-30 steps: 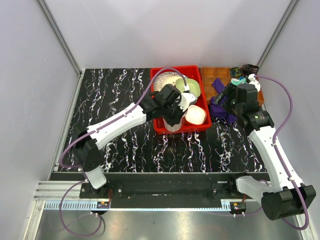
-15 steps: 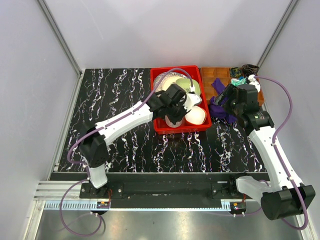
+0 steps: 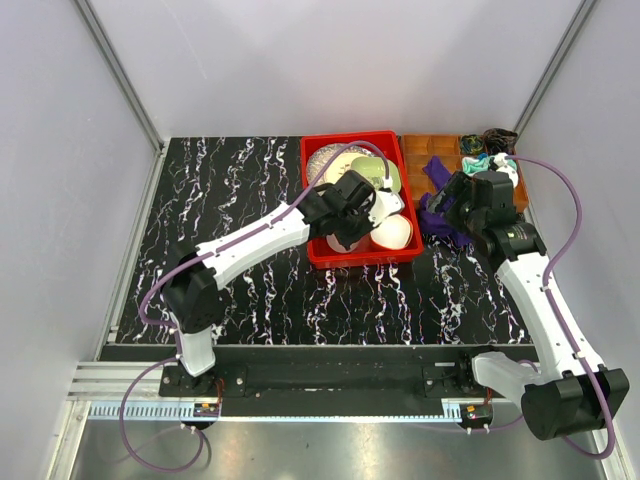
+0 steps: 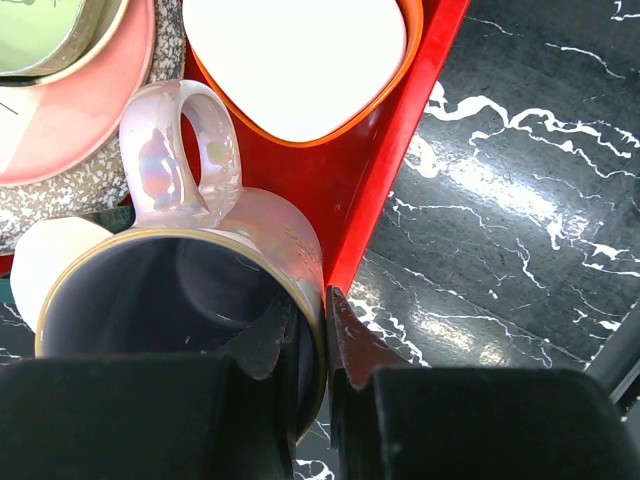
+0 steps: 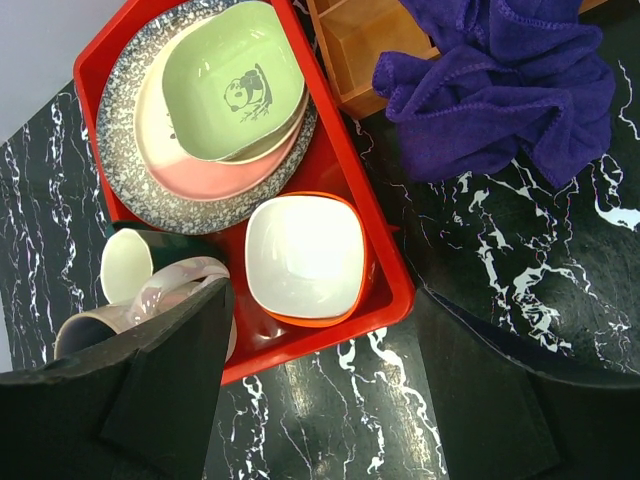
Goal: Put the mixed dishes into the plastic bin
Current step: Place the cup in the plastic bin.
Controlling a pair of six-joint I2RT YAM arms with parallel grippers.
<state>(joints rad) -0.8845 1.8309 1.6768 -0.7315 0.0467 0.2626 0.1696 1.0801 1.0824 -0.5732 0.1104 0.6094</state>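
Left gripper [image 4: 310,300] is pinching the rim of the glossy mauve ceramic cup [image 4: 262,225], one finger inside, one outside, jaws narrowed onto the wall. In the right wrist view the cup is showing in the lower left corner of the big bright red plastic bin [image 5: 340,190], beside the dark green mug [image 5: 130,262] and the square orange-white bowl [image 5: 305,255]. Right gripper [image 5: 322,300] is gaping wide, gripping nothing.

No legible text, labels or numbers anywhere.
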